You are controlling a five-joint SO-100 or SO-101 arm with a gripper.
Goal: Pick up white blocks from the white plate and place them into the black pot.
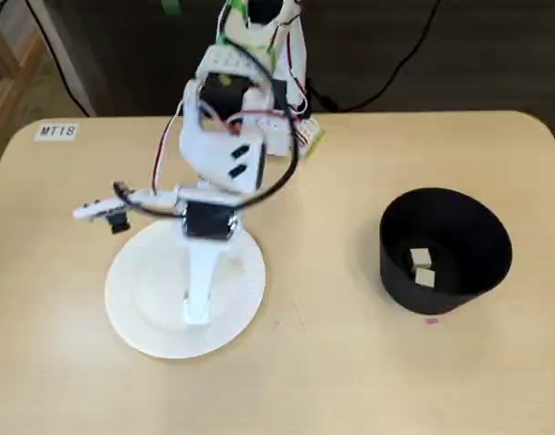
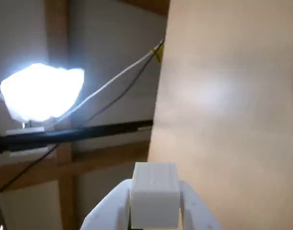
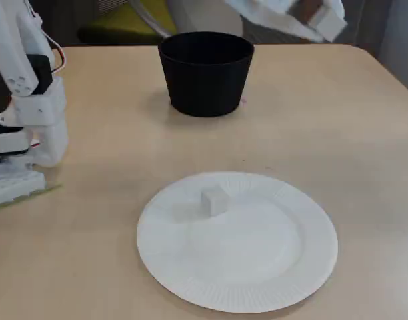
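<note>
We hold one white block (image 2: 154, 194) clenched in our claw (image 1: 197, 311), raised above the white plate (image 1: 132, 299) so it clears the rim on the way to the black pot (image 1: 445, 249). Two blocks (image 1: 422, 267) already lie in the pot; another block (image 3: 216, 200) waits on the plate.

The room is bright and the shadows are soft. In the wrist view, a white glare blob (image 2: 41, 91) glows up left of the tool (image 2: 155, 211). The moving arm looks blurry.
</note>
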